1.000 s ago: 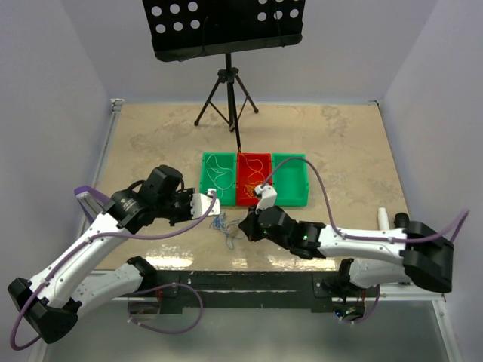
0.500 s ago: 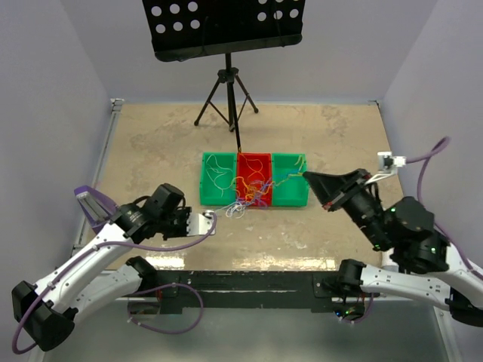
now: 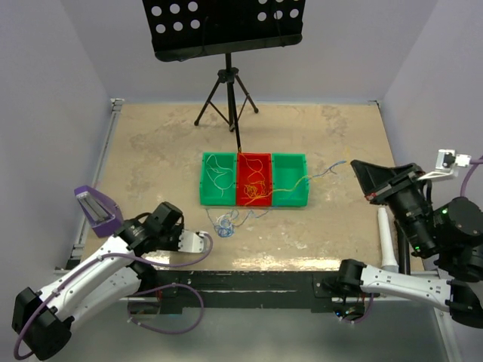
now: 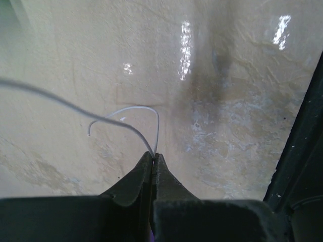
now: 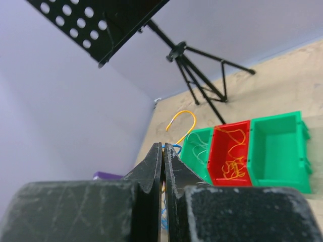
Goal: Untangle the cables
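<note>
I have the tan, stone-patterned table (image 3: pixel 151 143) filling the top view, with a black perforated music stand (image 3: pixel 226 26) on its tripod at the far edge. My left arm (image 3: pixel 90 271) lies low along the near left. My right arm (image 3: pixel 423 219) is raised over the table's right edge.

Three bins sit in a row mid-table: a green bin (image 3: pixel 204 181) holding white strands, a red bin (image 3: pixel 254 155) holding yellow-orange ones, and a second green bin (image 3: pixel 290 167) on the right. A purple object (image 3: pixel 96 210) stands near the left edge.

The cables (image 3: pixel 224 224) are a small blue and white clump on the table just in front of the bins. A yellow-orange and blue strand (image 3: pixel 306 179) runs from around the red bin's front, over the second green bin and up through the air to my right gripper (image 5: pixel 162 146). Its jaws are clamped together on that strand, a yellow-orange loop curling above the tips.

My left gripper (image 4: pixel 154 155) is low over the table near the clump, clenched on a thin white strand (image 4: pixel 126 113) right at the fingertips.
</note>
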Motion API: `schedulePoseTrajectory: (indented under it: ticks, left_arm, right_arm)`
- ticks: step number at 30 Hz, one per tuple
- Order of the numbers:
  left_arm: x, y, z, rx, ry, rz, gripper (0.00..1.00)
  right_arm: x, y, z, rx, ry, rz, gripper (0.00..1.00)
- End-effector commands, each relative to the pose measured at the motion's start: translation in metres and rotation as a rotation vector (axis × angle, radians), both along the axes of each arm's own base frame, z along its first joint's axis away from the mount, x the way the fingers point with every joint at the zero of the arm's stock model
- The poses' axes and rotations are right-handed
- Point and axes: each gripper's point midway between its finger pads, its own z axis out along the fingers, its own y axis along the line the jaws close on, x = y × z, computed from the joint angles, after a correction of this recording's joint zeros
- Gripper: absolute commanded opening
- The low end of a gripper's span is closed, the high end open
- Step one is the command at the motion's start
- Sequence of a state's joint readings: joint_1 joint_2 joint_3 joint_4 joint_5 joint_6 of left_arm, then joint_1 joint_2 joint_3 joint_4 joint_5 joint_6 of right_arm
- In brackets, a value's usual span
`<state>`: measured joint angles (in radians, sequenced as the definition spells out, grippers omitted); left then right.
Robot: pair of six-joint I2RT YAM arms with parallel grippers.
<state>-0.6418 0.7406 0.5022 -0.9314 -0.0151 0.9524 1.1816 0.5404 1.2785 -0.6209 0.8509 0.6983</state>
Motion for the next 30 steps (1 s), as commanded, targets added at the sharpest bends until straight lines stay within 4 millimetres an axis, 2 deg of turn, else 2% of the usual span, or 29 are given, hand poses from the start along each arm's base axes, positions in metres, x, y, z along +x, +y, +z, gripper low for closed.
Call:
schedulePoseTrajectory:
  ticks: [1, 3, 6, 8, 13, 20, 26, 28, 29, 30]
  left_arm:
    - [0.008, 0.020, -0.009, 0.111, -0.063, -0.022, 0.00]
    - [0.007, 0.025, -0.016, 0.138, -0.064, -0.025, 0.00]
    - [0.008, 0.028, -0.019, 0.158, -0.072, -0.028, 0.00]
    - [0.008, 0.031, -0.019, 0.176, -0.078, -0.029, 0.00]
    - [0.007, 0.055, -0.034, 0.303, -0.101, -0.041, 0.00]
    - [0.013, 0.053, -0.031, 0.301, -0.130, -0.046, 0.00]
    - [0.015, 0.062, -0.036, 0.359, -0.154, -0.061, 0.00]
    - [0.016, 0.056, -0.032, 0.324, -0.156, -0.058, 0.00]
    - [0.019, 0.050, -0.027, 0.290, -0.160, -0.048, 0.00]
    - [0.022, 0.043, -0.020, 0.251, -0.167, -0.037, 0.00]
  right_arm:
    - [-0.004, -0.068, 0.031, 0.081, -0.023, -0.169, 0.00]
    - [-0.007, -0.088, 0.039, 0.119, -0.027, -0.215, 0.00]
    - [-0.008, -0.105, 0.043, 0.137, -0.028, -0.263, 0.00]
    - [-0.007, -0.112, 0.040, 0.128, -0.010, -0.302, 0.00]
    - [-0.004, -0.132, 0.030, 0.103, 0.049, -0.436, 0.00]
    - [0.003, -0.119, 0.021, 0.034, 0.069, -0.466, 0.00]
    - [0.005, -0.126, 0.024, -0.014, 0.083, -0.536, 0.00]
    - [0.010, -0.109, 0.019, -0.061, 0.088, -0.501, 0.00]
    - [0.013, -0.095, 0.015, -0.096, 0.088, -0.473, 0.00]
    - [0.017, -0.075, 0.003, -0.139, 0.098, -0.425, 0.00]
